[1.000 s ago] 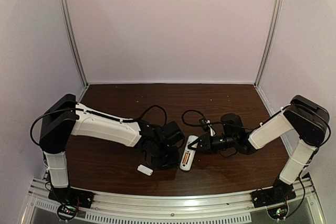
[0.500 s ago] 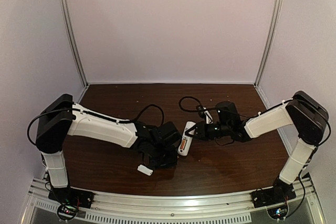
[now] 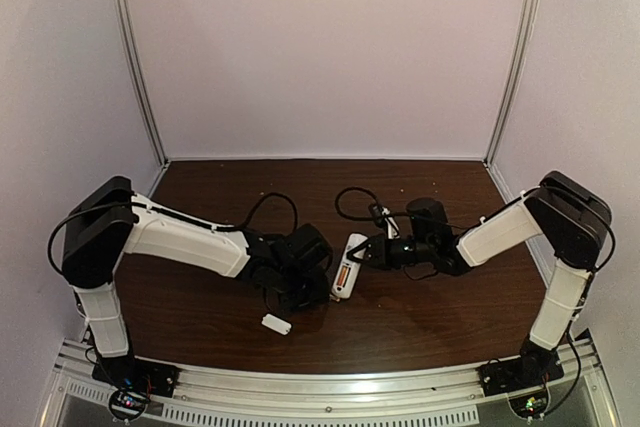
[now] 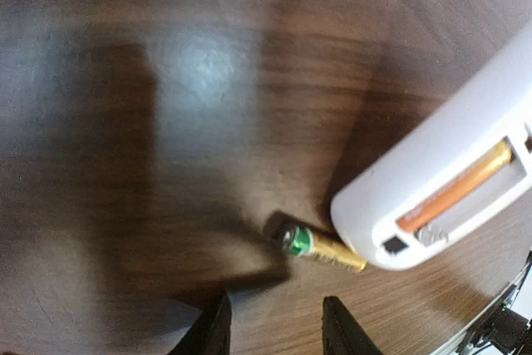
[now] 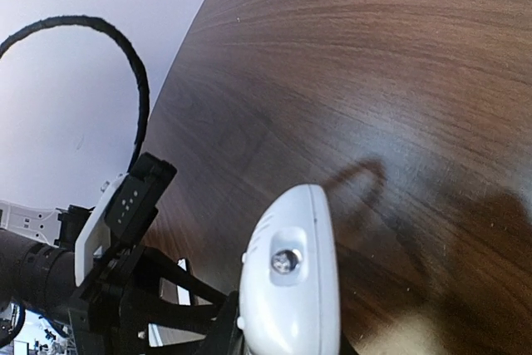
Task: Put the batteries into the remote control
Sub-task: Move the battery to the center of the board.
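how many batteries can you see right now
2. An orange battery sits in the remote control's open compartment. A golden battery lies on the table right by that remote's end. No others show, though one could be hidden.

You get soft, even light from overhead, with a pale glare along the near edge of the table (image 3: 430, 322). Your left wrist picture is blurry, with a white sheen on the wood and dark shadow beside the remote (image 4: 432, 172); your right wrist picture is sharper.
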You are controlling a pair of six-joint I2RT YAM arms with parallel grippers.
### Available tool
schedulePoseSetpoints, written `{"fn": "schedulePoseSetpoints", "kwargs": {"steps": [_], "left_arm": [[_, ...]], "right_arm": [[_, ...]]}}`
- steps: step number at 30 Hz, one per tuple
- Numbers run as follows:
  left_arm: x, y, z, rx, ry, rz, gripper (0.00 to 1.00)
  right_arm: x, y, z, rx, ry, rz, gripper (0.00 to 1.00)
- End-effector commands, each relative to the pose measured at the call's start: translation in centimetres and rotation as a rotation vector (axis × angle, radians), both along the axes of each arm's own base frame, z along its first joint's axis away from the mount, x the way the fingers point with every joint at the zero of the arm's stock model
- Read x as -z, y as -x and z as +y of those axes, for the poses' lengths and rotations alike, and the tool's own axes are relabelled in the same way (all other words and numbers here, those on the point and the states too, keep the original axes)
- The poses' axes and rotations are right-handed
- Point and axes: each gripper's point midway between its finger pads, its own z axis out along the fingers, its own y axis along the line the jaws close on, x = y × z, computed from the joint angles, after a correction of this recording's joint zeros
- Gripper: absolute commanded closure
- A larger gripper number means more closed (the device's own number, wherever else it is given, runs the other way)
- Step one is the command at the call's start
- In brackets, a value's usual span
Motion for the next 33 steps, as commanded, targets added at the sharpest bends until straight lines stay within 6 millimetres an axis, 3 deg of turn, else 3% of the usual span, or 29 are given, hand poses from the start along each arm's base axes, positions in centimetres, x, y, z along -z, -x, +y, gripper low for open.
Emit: {"fn": "schedulePoseSetpoints", "kwargs": {"steps": [1, 9, 13, 20, 26, 30, 33], "left_arm": [[2.2, -0.9, 1.9, -0.027, -0.077, -0.006, 0.61], [2.8, -0.7, 1.0, -0.002, -0.053, 0.009, 0.64], [2.6, -0.7, 0.6, 0.006, -0.035, 0.010, 0.67], [1.9, -1.1, -0.3, 0.019, 0.001, -0.019, 0.66], [0.4, -1.6, 2.0, 0.031, -0.103, -0.075, 0.66], [0.5, 0.0, 4.2, 0.033, -0.207, -0.011, 0.66], [0.8, 1.3, 4.0, 0.068, -0.242, 0.000, 0.65]], "right_arm": [[2.8, 2.8, -1.4, 0.008, 0.052, 0.090, 1.00], [2.8, 4.8, -0.9, -0.012, 0.015, 0.127, 1.00], [2.6, 5.5, 0.3, -0.031, -0.021, 0.141, 1.00], [2.3, 6.4, 0.3, -0.036, -0.037, 0.151, 1.00], [1.5, 6.7, -0.6, -0.032, -0.033, 0.136, 1.00], [0.6, 5.8, -2.1, -0.005, -0.002, 0.097, 1.00], [0.5, 5.2, -3.2, 0.013, 0.031, 0.072, 1.00]]}}
